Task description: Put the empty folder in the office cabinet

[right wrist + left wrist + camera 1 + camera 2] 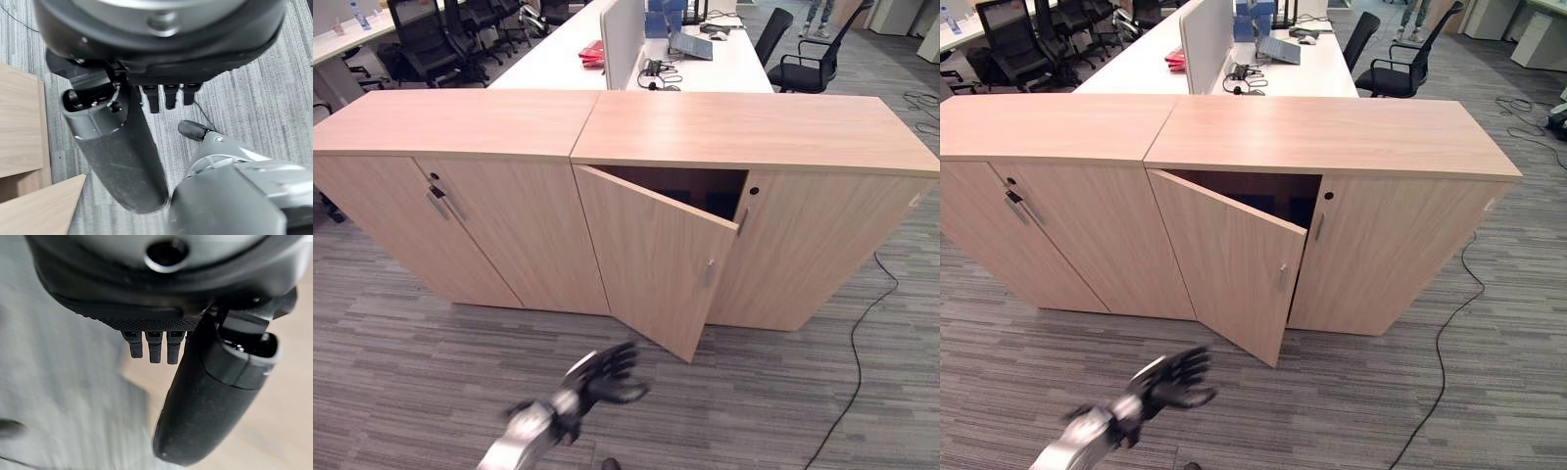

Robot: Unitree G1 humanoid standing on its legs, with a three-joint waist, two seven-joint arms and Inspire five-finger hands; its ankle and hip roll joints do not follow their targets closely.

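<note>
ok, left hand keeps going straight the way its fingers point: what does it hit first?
Probably the open cabinet door. The left hand hangs low over the carpet, fingers spread and aimed up and right toward that door's lower edge. Depth is unclear, so it may pass just beneath the corner.

Matt wood cabinets on ribbed grey carpet.
The cabinet (754,211) is showing pale, smooth wood-grain laminate; its door (651,257) is wearing the same finish, the carpet (421,362) looking rough, the left hand (607,377) dark matt plastic.
</note>
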